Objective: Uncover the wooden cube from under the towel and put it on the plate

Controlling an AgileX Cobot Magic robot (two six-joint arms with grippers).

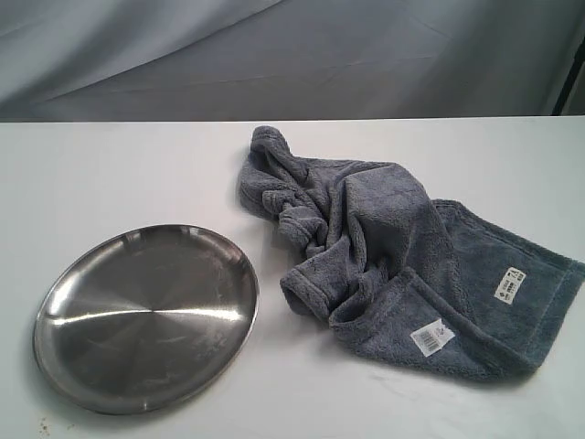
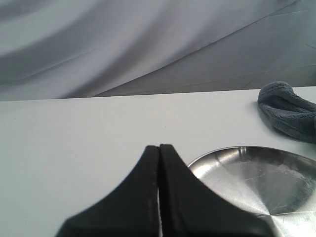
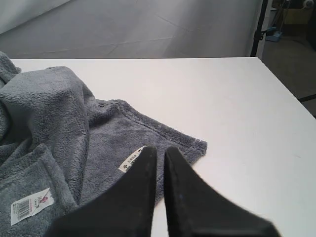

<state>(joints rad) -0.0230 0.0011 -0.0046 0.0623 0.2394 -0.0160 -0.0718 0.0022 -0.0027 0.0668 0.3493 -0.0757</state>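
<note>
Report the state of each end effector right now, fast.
Left end effector: closed, fingers pressed together, holding nothing.
Right end effector: closed, holding nothing.

One plate [image 1: 146, 320] lies on the single worktop [image 1: 110, 174], close in front of the left jaws and a little to one side of them. One towel [image 1: 384, 229] lies bunched on the same worktop, directly before the right jaws. The towel carries two white labels: one label [image 3: 129, 162] just at the tips of the right jaws, the other label [image 3: 31, 206] off to their side. Two pairs of jaws show, one in each wrist view. One grey sheet [image 1: 274, 55] hangs beyond them.
</note>
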